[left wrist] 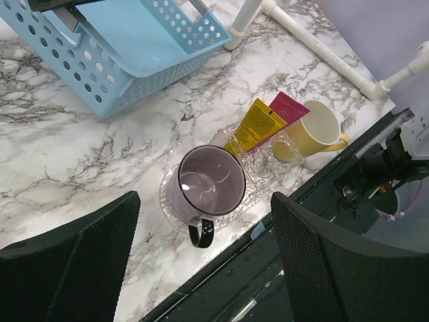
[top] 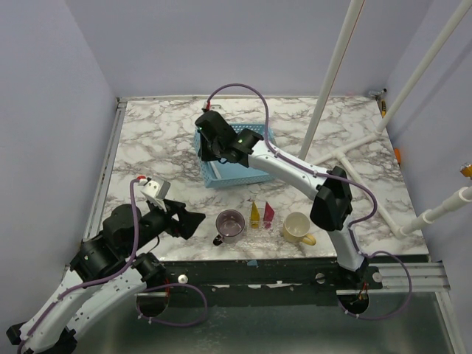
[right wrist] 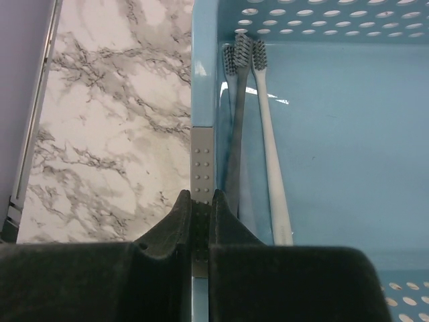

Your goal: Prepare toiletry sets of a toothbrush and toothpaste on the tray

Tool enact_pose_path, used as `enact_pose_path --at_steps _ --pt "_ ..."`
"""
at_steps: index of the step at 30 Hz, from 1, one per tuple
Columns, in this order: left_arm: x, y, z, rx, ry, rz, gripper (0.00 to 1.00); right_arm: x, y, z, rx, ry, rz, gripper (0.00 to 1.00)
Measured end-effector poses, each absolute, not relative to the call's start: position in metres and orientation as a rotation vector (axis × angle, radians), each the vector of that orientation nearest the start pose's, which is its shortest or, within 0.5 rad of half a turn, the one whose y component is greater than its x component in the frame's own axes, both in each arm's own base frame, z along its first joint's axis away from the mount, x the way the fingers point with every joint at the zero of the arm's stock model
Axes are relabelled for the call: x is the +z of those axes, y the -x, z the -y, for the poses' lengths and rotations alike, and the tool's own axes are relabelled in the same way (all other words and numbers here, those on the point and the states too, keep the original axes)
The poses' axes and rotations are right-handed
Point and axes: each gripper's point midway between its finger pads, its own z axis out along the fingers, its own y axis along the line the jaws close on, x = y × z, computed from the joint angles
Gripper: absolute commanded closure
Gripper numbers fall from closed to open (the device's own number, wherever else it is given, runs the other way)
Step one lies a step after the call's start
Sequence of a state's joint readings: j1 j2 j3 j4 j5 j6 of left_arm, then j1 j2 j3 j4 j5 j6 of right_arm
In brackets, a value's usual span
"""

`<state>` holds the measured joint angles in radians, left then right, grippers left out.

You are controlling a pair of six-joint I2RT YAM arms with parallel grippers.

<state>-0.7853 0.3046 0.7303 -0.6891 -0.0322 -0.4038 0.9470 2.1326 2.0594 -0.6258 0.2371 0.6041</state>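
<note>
Right gripper (right wrist: pixel 201 201): black jaws pinched together on the top rim of the basket's left wall, over a grey strip dotted with small studs.
Basket (right wrist: pixel 201 67): pale blue plastic, rectangular, with a smooth glossy floor and walls pierced by rows of oval holes.
Grey toothbrush (right wrist: pixel 234 134): thin dark-grey handle lying flat on the basket floor, tight along the clamped wall, bristle head toward the far wall.
White toothbrush (right wrist: pixel 268 134): slim whitish handle just beside the grey one, nearly parallel to it, the heads side by side.
Worktop (right wrist: pixel 107 100): white marble pattern with grey veins, smooth.
Left gripper (top: pixel 198 223): broad black fingers (left wrist: pixel 74 258) with a fine mesh texture, spread wide apart and holding nothing, above the near edge of the worktop.
Purple mug (left wrist: pixel 204 184): round, glossy, dark handle, upright below the left gripper, with a clear glass rim around its foot.
Tray (left wrist: pixel 271 164): clear patterned glass, between the two mugs.
Yellow tube (left wrist: pixel 255 124): soft, flat and tapering, on the tray.
Pink tube (left wrist: pixel 288 107): same tapering shape, a small gap to the right of the yellow tube.
Cream mug (left wrist: pixel 315 131): pale yellow, upright, just right of the tubes.
</note>
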Motion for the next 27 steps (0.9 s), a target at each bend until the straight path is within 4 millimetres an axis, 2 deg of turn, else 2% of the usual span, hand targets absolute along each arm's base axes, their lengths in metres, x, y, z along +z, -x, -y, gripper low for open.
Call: enact_pose_path --at_steps 11,27 --pt "0.246 -0.133 0.147 -0.794 -0.338 -1.881 0.21 0.193 -0.351 -0.462 0.586 0.259 -2.296 0.99" --pt "0.246 -0.132 0.147 -0.794 -0.338 -1.881 0.21 0.179 -0.349 -0.463 0.582 0.259 -2.320 1.00"
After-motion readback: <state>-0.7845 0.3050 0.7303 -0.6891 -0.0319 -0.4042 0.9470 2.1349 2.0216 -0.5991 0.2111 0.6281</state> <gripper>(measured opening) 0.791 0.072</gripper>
